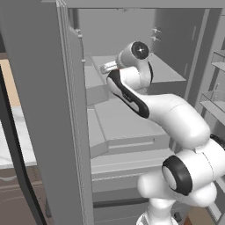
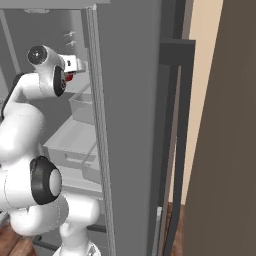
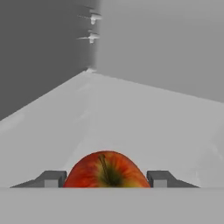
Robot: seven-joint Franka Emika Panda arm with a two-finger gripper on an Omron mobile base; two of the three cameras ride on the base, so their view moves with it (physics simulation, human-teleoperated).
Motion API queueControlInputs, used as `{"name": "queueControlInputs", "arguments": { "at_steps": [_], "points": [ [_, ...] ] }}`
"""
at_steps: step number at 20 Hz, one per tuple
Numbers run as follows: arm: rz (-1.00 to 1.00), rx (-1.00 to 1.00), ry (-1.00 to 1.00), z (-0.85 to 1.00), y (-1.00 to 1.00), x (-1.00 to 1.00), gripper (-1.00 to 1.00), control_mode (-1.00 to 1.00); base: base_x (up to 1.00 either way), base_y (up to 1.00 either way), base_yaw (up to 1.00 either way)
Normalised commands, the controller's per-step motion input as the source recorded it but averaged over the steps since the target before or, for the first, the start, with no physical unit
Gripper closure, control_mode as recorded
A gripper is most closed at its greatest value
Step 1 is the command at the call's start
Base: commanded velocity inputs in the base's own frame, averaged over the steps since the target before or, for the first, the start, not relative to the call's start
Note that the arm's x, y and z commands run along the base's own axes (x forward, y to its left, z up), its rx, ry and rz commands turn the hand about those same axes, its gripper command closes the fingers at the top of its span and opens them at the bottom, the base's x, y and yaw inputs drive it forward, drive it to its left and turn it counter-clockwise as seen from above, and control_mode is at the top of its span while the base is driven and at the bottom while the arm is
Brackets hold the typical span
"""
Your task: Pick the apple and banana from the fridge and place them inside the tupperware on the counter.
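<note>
Red apple [image 3: 107,170]: on a pale grey shelf [image 3: 144,118] inside the fridge [image 1: 48,110], sitting between the two fingertips [image 3: 51,178] of the jaws, which appear pinched on its sides. Step in hand: grasping the apple. Next move, by judgement: lift clear, withdraw past the shelves without knocking it loose.

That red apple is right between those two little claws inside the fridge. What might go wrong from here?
1. In the hand view the gripper has a fingertip at each flank of the apple. The fruit is round and glossy, so it might slip or roll off along the shelf when lifted.
2. The arm reaches deep into the fridge, close to its side wall. Pulling back carelessly might knock the apple against the wall or the drawers below.
</note>
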Motion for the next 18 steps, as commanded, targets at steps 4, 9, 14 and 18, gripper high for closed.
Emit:
{"name": "queueControlInputs", "arguments": {
  "at_steps": [4,9,14,18],
  "points": [
    [0.0,0.0,-0.06,0.22,-0.09,-0.89,1.0,-1.0,0.0,0.0,0.0],
    [-0.02,0.05,0.05,0.4,-0.2,-0.78,1.0,-1.0,0.0,0.0,0.0],
    [0.0,0.09,0.01,0.26,-0.23,-0.9,1.0,-1.0,0.0,0.0,0.0],
    [0.0,0.12,0.0,0.12,-0.23,-0.99,1.0,-1.0,0.0,0.0,0.0]
  ]
}}
